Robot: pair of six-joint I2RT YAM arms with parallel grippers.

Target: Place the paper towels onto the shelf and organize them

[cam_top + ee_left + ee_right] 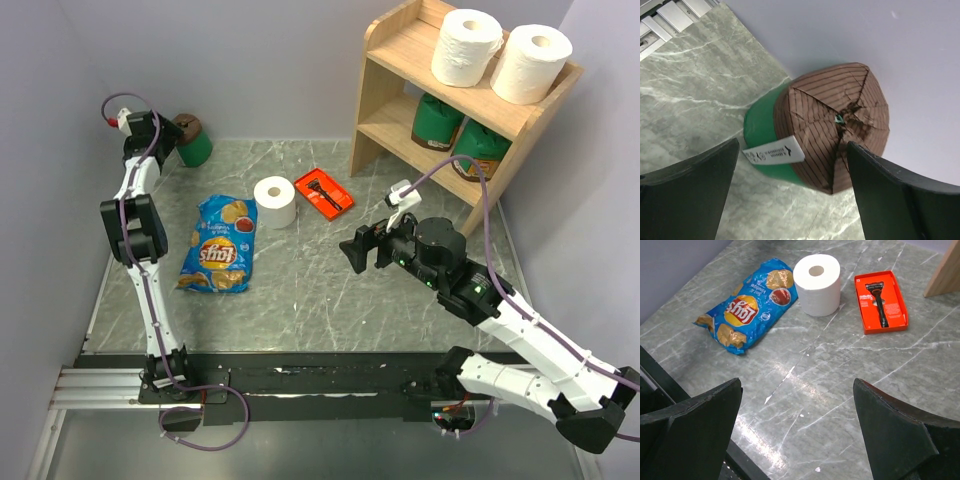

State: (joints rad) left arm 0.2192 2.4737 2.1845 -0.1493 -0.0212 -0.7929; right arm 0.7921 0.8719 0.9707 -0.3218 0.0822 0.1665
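Currently two paper towels [466, 47] sit on the shelf [400, 48] top tier. The third roll [274, 202] stands upright on the table [330, 295], between chips bag [220, 243] and razor pack [323, 192]. The right claw [352, 250] is empty with its jaws wide apart, facing the roll from well off. Advice: come in level, straddle mid-height, clear the razor pack, squeeze gently. The left claw [792, 155] is apart and empty, by the green canister [762, 132].

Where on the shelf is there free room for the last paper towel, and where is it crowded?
Top tier of the shelf: bare left of the two paper towels, up to the side panel. Lower tier: bare left of the green canisters. Crowded: the last roll stands close between the chips bag and the razor pack.
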